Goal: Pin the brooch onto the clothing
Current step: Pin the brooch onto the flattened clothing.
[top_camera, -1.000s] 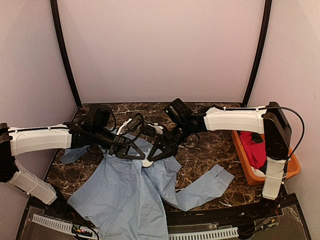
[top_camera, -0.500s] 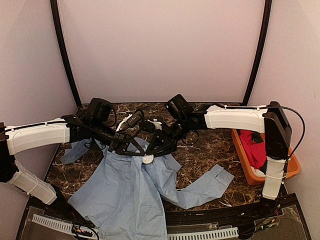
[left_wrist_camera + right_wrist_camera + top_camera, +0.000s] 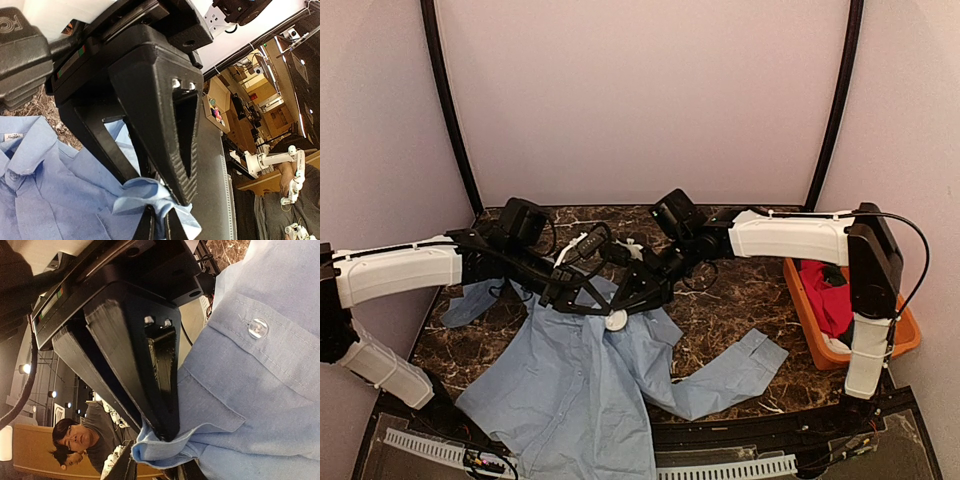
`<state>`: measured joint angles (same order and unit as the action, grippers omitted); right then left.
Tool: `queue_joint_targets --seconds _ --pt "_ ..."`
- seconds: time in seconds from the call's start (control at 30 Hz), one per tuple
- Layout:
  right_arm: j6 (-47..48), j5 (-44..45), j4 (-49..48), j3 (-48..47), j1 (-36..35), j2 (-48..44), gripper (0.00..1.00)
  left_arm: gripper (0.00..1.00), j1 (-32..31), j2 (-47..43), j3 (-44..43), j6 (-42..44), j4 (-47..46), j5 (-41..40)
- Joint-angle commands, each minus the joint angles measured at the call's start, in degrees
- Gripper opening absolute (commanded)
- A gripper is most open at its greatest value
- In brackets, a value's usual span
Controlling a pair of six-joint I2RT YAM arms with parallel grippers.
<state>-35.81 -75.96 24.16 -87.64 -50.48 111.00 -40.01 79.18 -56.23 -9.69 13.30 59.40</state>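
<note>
Dark marble tabletop [image 3: 730, 300] carries the light blue shirt [image 3: 570, 390], spread across the lower centre of the overhead frame. At frame centre the left gripper [image 3: 160, 194] is pressed together on a raised cloth fold; the right gripper [image 3: 162, 432] sits partly open at that fold, grip not determinable. Just below both tips a white disc [image 3: 616, 320], probably the brooch, lies on the shirt: placement appears near complete, fastening unconfirmed, release outstanding.

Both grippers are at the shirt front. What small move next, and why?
Probably raise the right gripper slightly: a white disc, likely the brooch, sits on the shirt by its tips, while the left gripper pinches a fold beside it; clearing would show whether it holds.
</note>
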Motion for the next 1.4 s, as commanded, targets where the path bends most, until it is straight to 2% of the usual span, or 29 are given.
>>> queue_joint_targets --seconds 0.0,0.3,0.8,1.03,1.37 --pt "2.25 -0.59 0.66 -1.11 0.01 0.25 0.25 0.01 -0.16 1.17 -0.43 0.11 3.34 -3.54" --pt "7.23 2.35 7.77 -3.58 -0.92 2.46 0.26 0.01 -0.07 0.41 -0.22 -1.79 1.28 -4.77" --pt "8.39 3.03 9.69 -3.62 -1.31 3.17 0.24 0.01 0.59 -0.47 0.23 -2.5 0.68 -5.47" --pt "8.52 2.66 9.74 -3.4 -1.8 3.11 0.14 0.01 1.09 -0.53 0.54 -2.91 0.2 -5.66" --pt "6.11 1.78 9.41 -4.63 -2.15 4.22 0.18 0.01 1.25 -1.03 0.0 -1.91 2.28 -8.32"
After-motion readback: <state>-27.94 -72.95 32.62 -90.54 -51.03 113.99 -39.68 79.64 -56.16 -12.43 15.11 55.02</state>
